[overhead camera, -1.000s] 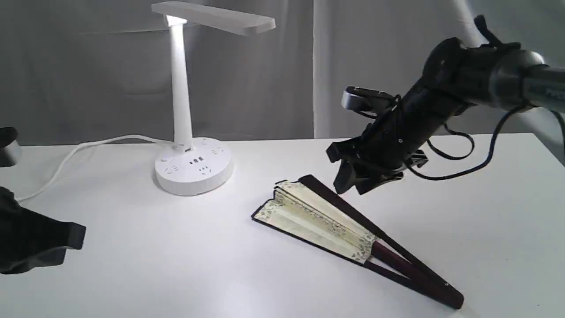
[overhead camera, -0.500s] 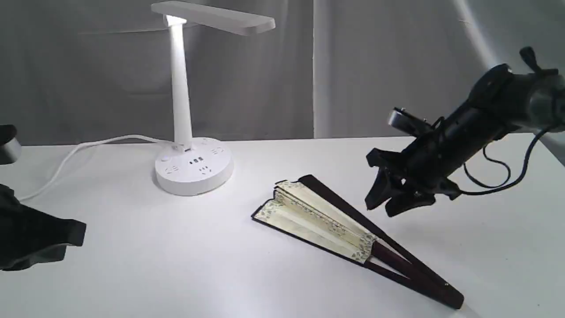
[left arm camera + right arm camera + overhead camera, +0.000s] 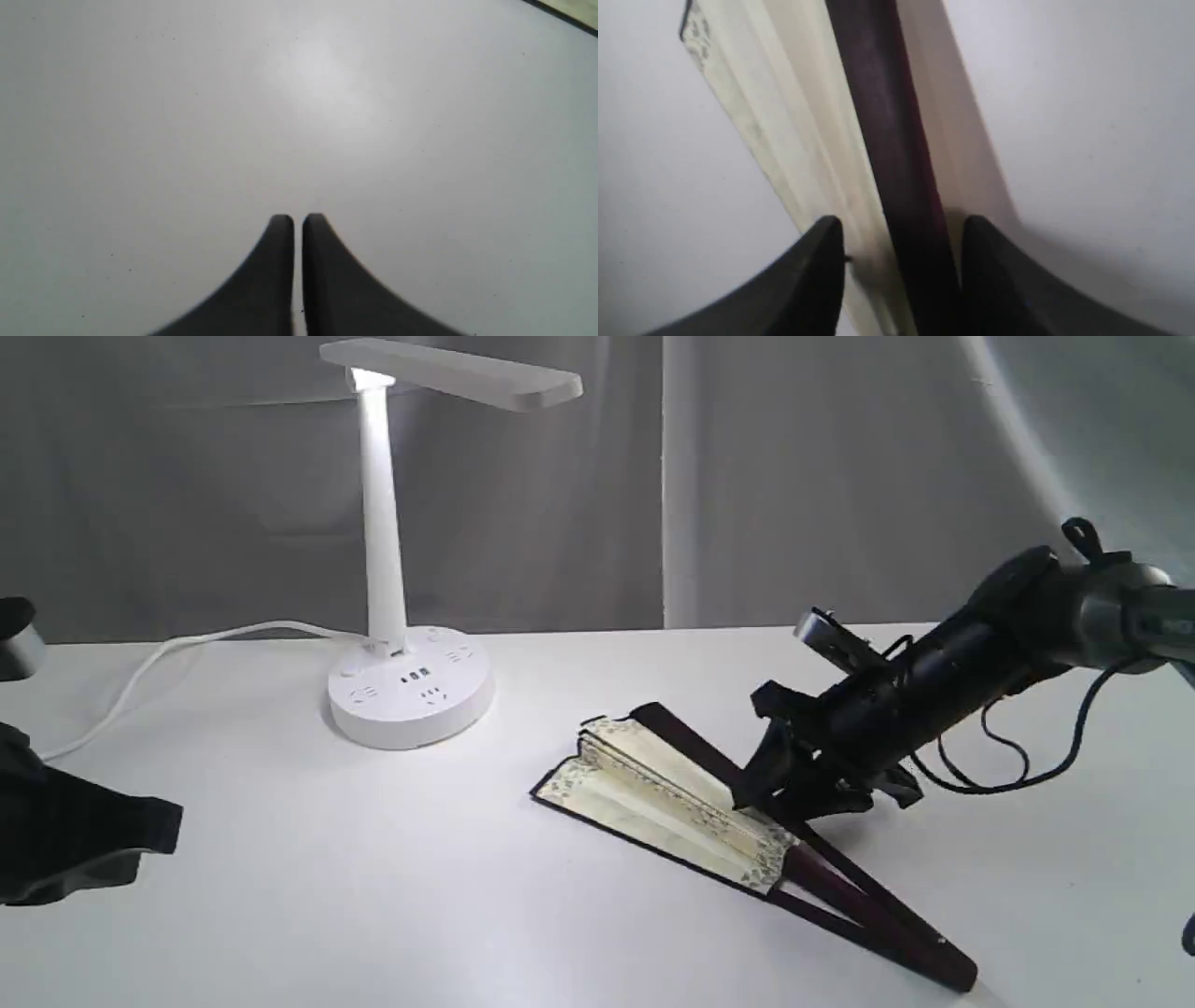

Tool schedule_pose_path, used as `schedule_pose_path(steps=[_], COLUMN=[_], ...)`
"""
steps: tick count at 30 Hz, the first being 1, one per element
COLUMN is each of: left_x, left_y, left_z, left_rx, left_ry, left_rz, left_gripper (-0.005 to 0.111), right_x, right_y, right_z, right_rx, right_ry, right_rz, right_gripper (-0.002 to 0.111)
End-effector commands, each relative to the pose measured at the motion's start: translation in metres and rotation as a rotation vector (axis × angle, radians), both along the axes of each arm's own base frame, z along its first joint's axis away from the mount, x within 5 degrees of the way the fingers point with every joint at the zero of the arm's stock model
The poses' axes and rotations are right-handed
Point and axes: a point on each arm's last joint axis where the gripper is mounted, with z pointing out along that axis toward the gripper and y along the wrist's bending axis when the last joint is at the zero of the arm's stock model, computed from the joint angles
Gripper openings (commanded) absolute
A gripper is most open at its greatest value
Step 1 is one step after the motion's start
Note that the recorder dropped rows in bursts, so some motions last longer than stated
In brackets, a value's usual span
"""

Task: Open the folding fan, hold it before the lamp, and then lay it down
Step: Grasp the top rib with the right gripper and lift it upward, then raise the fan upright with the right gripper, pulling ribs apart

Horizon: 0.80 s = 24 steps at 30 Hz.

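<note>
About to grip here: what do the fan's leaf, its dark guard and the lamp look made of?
Leaf: matte cream paper, judging by crisp pleats. Guard: likely lacquered wood, dark maroon with soft sheen. Lamp: smooth white plastic, apparently; moulded sockets in base.

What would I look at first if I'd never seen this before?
Probably the folding fan: cream paper and dark ribs, partly open, lying on the white table right of the middle. The black right gripper is low over it, its jaws open on either side of the fan's dark outer rib. Behind and to the left stands a tall white lamp on a round base.
</note>
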Motion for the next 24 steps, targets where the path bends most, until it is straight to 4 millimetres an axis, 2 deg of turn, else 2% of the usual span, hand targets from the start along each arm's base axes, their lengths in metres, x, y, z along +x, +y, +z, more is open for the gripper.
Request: schedule_pose_path(steps=[1, 6, 8, 11, 14, 20, 24], left_x=[0.001, 0.001, 0.001, 0.001, 0.001, 0.001, 0.001], left_y=[-0.002, -0.002, -0.002, -0.002, -0.002, -0.002, -0.002], left_z=[0.001, 0.001, 0.001, 0.001, 0.001, 0.001, 0.001], left_rx=[-0.004, -0.004, -0.004, -0.004, -0.004, -0.012, -0.01], left_ry=[-0.016, -0.016, -0.016, -0.016, -0.011, -0.008, -0.008], left_rz=[-0.002, -0.002, -0.002, -0.002, -0.003, -0.001, -0.003], left_gripper=[0.003, 0.003, 0.003, 0.003, 0.003, 0.004, 0.004], right_x=[0.003, 0.005, 0.006, 0.005, 0.003, 0.0, 0.0], right_y=[0.009, 0.014, 0.014, 0.016, 0.019, 0.023, 0.024], right_z=[-0.001, -0.012, -0.013, -0.011, -0.008, 0.0, 0.013], right_rx=[0.097, 0.092, 0.089, 0.116, 0.162, 0.251, 0.257], right_ry=[-0.027, -0.04, -0.055, -0.063, -0.039, -0.018, -0.062], right_rz=[-0.013, -0.032, -0.022, -0.005, 0.006, 0.035, 0.049], right_gripper=[0.041, 0.041, 0.037, 0.022, 0.002, 0.0, 0.0])
